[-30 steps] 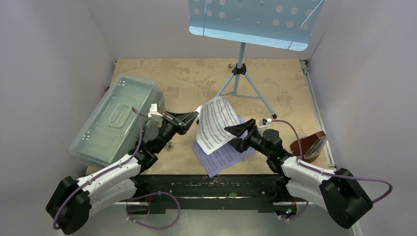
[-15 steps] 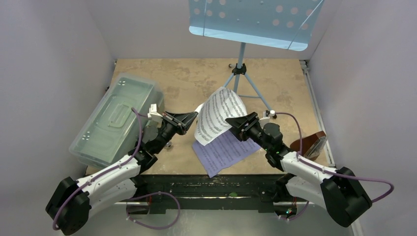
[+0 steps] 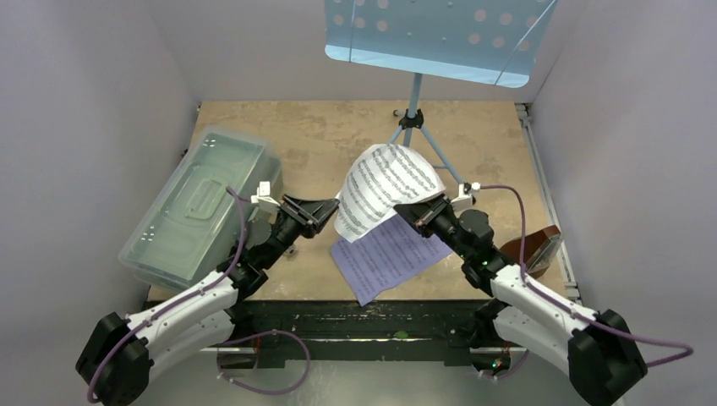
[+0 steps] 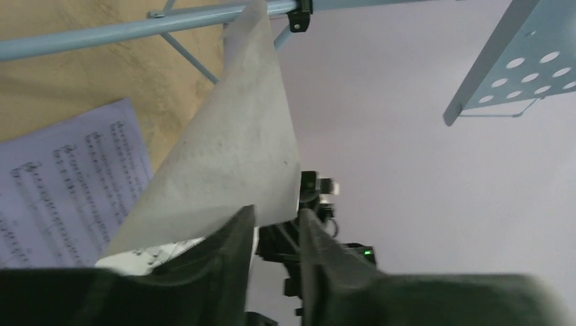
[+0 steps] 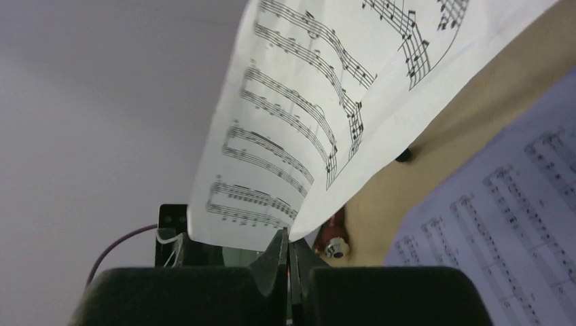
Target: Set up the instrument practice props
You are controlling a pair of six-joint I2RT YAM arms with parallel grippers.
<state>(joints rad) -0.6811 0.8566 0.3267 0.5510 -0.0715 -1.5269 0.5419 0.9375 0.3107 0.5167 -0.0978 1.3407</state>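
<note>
Top view: the light-blue music stand (image 3: 414, 91) stood at the far middle of the table (image 3: 279, 135). The white page (image 3: 385, 188) hung curled in the air just in front of the stand's tripod legs, between both grippers. The right gripper (image 3: 407, 211) pinched its lower right edge and the left gripper (image 3: 328, 205) sat at its left edge. The lilac page (image 3: 385, 258) lay flat in front of the stand, under the white one. The metronome (image 3: 531, 248) sat off to the stand's near right (by the table edge), the clear box (image 3: 199, 207) to its near left.

Left wrist: the fingers stood slightly apart with a narrow gap, the white page's (image 4: 231, 163) corner at the tips. Whether it touched them could not be told.

Right wrist: the fingers were pressed together on the white page's (image 5: 319, 115) lower edge.
</note>
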